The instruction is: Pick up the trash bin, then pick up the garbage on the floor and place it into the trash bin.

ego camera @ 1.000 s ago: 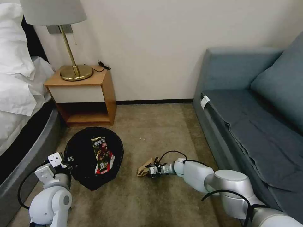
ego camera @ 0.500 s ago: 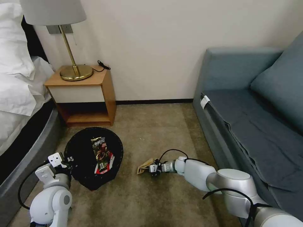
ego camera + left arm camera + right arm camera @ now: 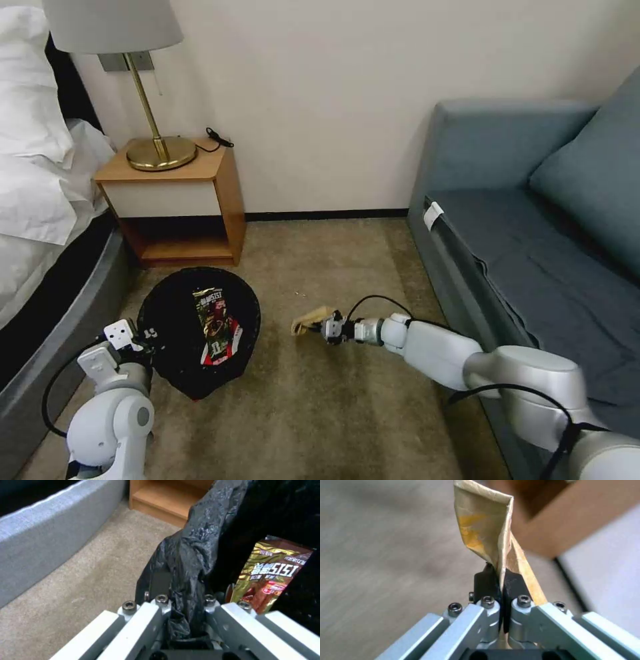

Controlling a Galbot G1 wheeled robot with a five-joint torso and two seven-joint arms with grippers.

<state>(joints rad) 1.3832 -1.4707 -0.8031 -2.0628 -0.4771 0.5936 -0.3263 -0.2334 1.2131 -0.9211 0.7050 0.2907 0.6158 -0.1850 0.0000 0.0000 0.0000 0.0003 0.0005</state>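
Note:
The black trash bin (image 3: 167, 320) tilts toward me at lower left, held off the carpet. My left gripper (image 3: 141, 338) is shut on its rim, the glossy liner (image 3: 200, 542) pinched in my left gripper (image 3: 183, 590). Inside lie a yellow-brown snack wrapper (image 3: 212, 315) (image 3: 266, 580) and a red-and-white wrapper (image 3: 225, 352). My right gripper (image 3: 331, 329) reaches out low over the carpet to the bin's right. It is shut on a tan scrap (image 3: 310, 321). In the right wrist view the folded tan scrap (image 3: 486, 530) stands up from my right gripper (image 3: 498, 580).
A wooden nightstand (image 3: 180, 200) with a brass lamp (image 3: 159, 152) stands behind the bin. The bed (image 3: 40, 220) runs along the left. A blue-grey sofa (image 3: 533, 253) fills the right. Open carpet (image 3: 320, 267) lies between them.
My right gripper has lifted the tan scrap off the carpet and carried it slightly up and away. The bin and left arm have barely shifted.

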